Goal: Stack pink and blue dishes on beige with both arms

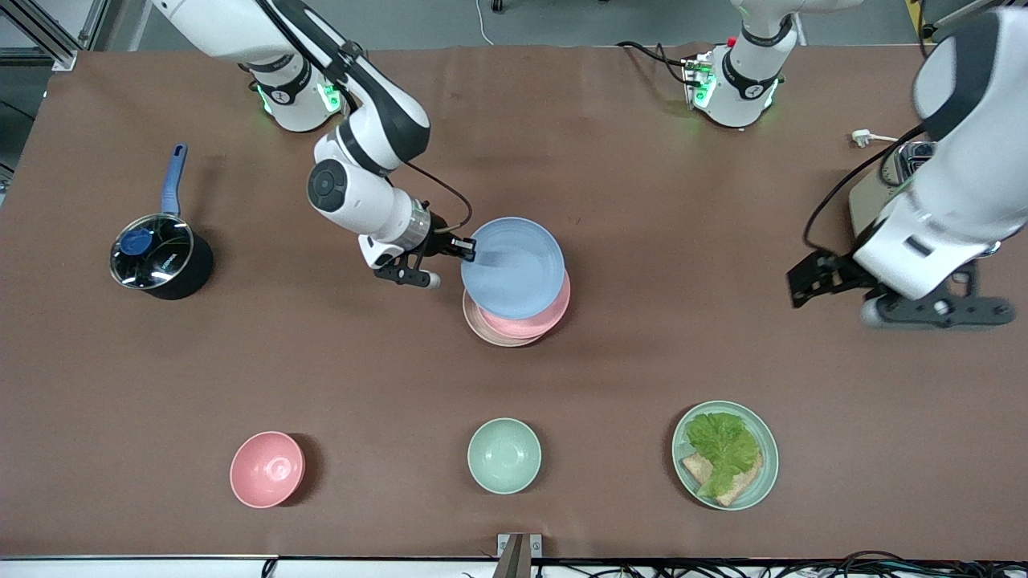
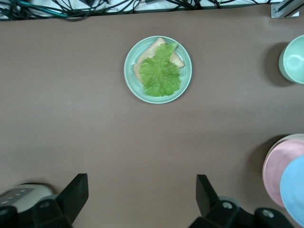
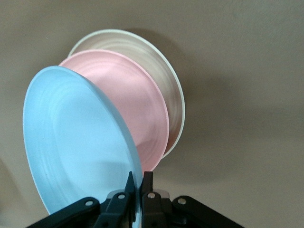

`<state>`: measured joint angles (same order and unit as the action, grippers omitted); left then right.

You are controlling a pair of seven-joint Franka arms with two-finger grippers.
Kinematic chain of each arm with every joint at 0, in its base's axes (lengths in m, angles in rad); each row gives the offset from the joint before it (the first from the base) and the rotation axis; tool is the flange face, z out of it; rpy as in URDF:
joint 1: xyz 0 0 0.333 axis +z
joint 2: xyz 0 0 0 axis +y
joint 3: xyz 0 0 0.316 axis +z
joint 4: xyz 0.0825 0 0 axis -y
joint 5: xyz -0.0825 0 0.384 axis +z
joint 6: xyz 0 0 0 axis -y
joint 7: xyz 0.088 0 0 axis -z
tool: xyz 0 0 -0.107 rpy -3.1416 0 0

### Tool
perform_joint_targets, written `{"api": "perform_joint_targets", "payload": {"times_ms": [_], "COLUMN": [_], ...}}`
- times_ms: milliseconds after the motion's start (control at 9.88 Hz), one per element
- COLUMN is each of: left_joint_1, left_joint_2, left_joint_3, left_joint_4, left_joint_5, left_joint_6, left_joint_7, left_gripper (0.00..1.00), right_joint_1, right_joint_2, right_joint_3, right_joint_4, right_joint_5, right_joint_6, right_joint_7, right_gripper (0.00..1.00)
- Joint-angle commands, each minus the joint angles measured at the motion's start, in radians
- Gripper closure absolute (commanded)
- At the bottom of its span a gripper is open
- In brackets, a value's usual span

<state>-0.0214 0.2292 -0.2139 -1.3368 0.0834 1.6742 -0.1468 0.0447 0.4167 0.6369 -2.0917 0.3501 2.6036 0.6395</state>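
Note:
The light blue plate hangs tilted over the pink plate, which lies on the beige plate at the table's middle. My right gripper is shut on the blue plate's rim at the edge toward the right arm's end. My left gripper hangs open and holds nothing above bare table at the left arm's end, as that arm moves. In the left wrist view the pink plate and the blue plate show at the picture's edge.
A black pot with a glass lid and blue handle stands toward the right arm's end. Near the front edge sit a pink bowl, a mint-green bowl and a mint-green plate with lettuce on bread.

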Motion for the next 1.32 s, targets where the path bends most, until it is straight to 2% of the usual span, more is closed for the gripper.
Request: {"api": "perform_joint_targets", "payload": {"times_ms": [0,101,405,506,608,709,911,1013,1114,1215], "left_joint_1": [0.014,0.038,0.040,0.040,0.040,0.032,-0.015,-0.037,-0.049,-0.049], "left_joint_2": [-0.054,-0.070,-0.114,-0.122,-0.132,-0.146,-0.185,-0.204,-0.224,-0.255], "left_joint_3": [-0.005,-0.013,-0.002,-0.002,-0.001,0.022,0.092,0.114,0.123,0.123], "left_joint_4": [-0.032,-0.032,-0.041,-0.045,-0.054,-0.070,-0.122,-0.145,-0.169,-0.208], "left_joint_5": [0.019,0.019,0.009,0.009,0.009,0.009,-0.005,-0.007,-0.008,-0.014], "left_joint_6": [-0.054,-0.076,-0.114,-0.116,-0.116,-0.116,-0.116,-0.116,-0.116,-0.114], "left_joint_7": [0.052,0.088,0.142,0.147,0.151,0.165,0.193,0.191,0.182,0.175], "left_gripper": [0.00,0.00,0.00,0.00,0.00,0.00,0.00,0.00,0.00,0.00], "right_joint_1": [0.009,0.015,-0.003,-0.014,-0.028,-0.040,-0.069,-0.080,-0.086,-0.088], "right_joint_2": [0.033,0.060,0.097,0.100,0.100,0.093,0.059,0.012,-0.063,-0.175], "right_joint_3": [0.012,0.012,0.009,0.007,0.007,0.006,0.003,0.000,-0.029,-0.093], "right_joint_4": [-0.034,-0.044,-0.048,-0.047,-0.047,-0.045,-0.034,-0.028,-0.002,0.031], "right_joint_5": [-0.025,-0.043,-0.129,-0.131,-0.131,-0.131,-0.131,-0.131,-0.132,-0.167], "right_joint_6": [0.096,0.137,0.148,0.141,0.138,0.136,0.131,0.069,-0.082,-0.250], "right_joint_7": [0.012,0.011,0.009,0.008,0.008,0.006,0.003,0.003,0.006,0.009], "right_gripper": [0.94,0.93,0.91,0.73,0.26,0.02,0.00,0.00,0.00,0.00]}}
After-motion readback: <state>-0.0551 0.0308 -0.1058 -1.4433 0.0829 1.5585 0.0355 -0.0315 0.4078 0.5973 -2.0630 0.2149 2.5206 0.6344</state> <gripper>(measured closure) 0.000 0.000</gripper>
